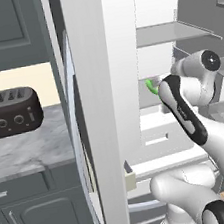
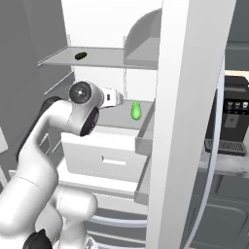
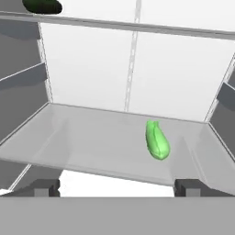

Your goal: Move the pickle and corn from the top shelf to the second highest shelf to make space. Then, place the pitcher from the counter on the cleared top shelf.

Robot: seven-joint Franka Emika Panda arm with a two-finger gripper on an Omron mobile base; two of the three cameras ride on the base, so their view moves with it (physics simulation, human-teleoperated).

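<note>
The bright green corn (image 3: 157,140) lies alone on the second highest shelf (image 3: 92,147), right of its middle. My gripper (image 3: 117,188) hovers at this shelf's front edge, a short way back from the corn, open with nothing between its widely spread fingertips (image 3: 46,187). The hand (image 2: 111,97) points into the white cabinet. Above, the top shelf (image 2: 107,57) carries a small dark green thing (image 2: 80,55); I cannot tell whether it is the pickle. The pitcher is out of view.
A white cabinet door (image 1: 101,110) stands open edge-on between the shelves and the marble counter (image 1: 28,151), which holds a black toaster (image 1: 12,112). A black coffee machine (image 2: 232,114) stands on the counter to the right. Drawers (image 2: 104,155) sit below the shelves.
</note>
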